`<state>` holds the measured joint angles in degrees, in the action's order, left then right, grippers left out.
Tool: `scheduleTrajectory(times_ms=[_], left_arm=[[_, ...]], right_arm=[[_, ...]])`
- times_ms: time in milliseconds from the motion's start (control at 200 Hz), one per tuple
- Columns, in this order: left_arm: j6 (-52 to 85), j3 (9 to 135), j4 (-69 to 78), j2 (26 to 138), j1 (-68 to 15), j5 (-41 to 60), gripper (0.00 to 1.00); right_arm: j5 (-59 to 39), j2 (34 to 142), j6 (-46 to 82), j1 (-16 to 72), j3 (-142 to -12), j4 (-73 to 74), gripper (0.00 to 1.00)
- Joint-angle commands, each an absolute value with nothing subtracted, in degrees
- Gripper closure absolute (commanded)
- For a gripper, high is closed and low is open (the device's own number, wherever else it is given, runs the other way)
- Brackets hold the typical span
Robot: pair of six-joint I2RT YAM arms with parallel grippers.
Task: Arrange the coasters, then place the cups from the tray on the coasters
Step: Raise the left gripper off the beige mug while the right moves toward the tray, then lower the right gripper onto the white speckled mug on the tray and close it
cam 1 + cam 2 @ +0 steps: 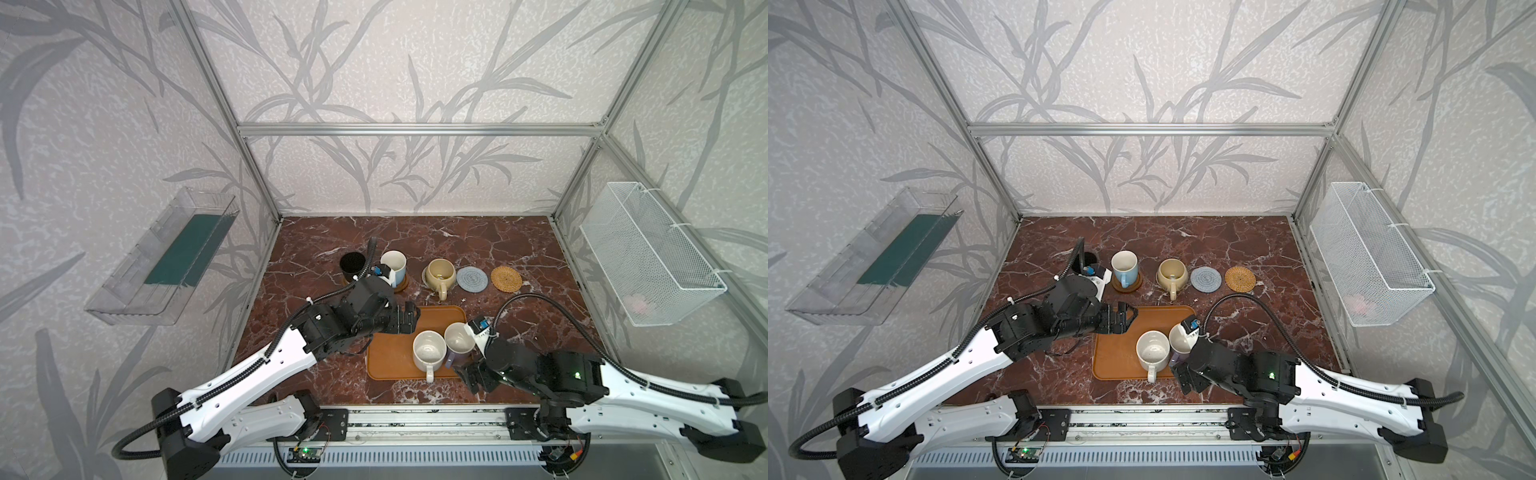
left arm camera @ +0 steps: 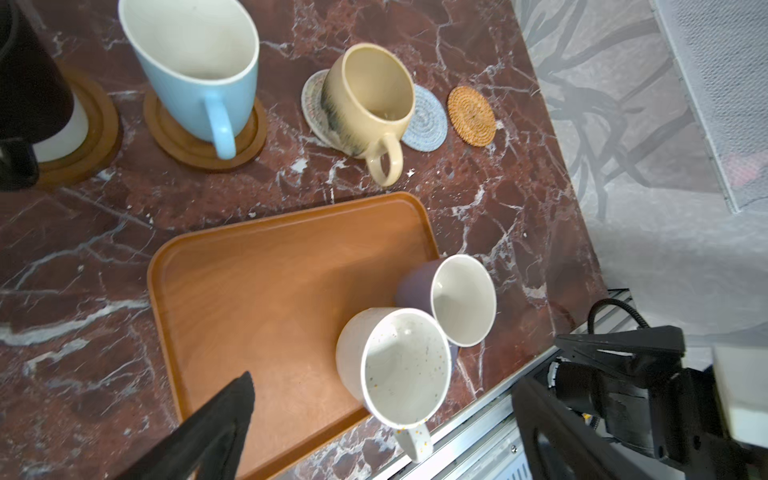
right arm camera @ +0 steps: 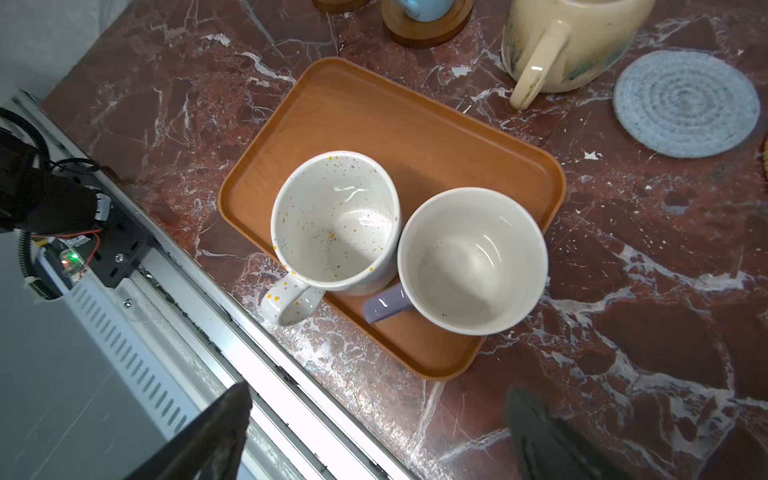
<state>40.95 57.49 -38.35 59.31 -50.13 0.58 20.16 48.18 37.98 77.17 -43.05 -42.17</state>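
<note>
You're clearing the tray (image 3: 374, 116): white mug (image 3: 334, 220), lavender mug (image 3: 471, 259) remaining.
Left gripper (image 1: 1128, 318), right gripper (image 1: 1185, 379) hanging released, empty; right sitting by lavender, likely for grey coaster (image 3: 685, 104).

Red-brown marble table (image 1: 519, 245), white veins all over. The orange-brown tray (image 1: 390, 359) lies flat near the front edge. Beyond the tray's far edge runs a row of five coasters, none touching the tray. Out past the tray's far left corner is a brown wooden coaster (image 2: 102, 129). Next comes a second wooden coaster (image 2: 174, 142), then the cream woven coaster (image 2: 309, 99). Off the tray's far right corner lies the grey woven coaster (image 1: 471, 279), and last the golden rattan coaster (image 1: 506, 279), with bare marble between those two. A white fleck (image 3: 591, 156) lies just off that corner.
</note>
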Motion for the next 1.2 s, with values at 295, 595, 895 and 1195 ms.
scheduleTrajectory(times_ms=[295, 595, 895, 1195], left_arm=[[45.38, 46.99, -40.92, 54.38, -49.57, 2.37, 0.01], [47.98, 41.4, -37.8, 51.71, -49.49, 3.36, 0.01], [46.05, 39.72, -41.13, 46.44, -47.27, 1.88, 0.01], [47.72, 35.8, -39.12, 44.35, -46.67, 2.92, 0.01]], right_arm=[[32.8, 66.96, 51.06, 91.72, -47.04, -32.68, 0.2], [34.71, 73.9, 55.13, 91.11, -45.08, -25.53, 0.4], [31.23, 79.63, 56.35, 86.79, -45.64, -24.24, 0.6], [31.04, 83.64, 55.31, 84.79, -46.98, -24.4, 0.71]])
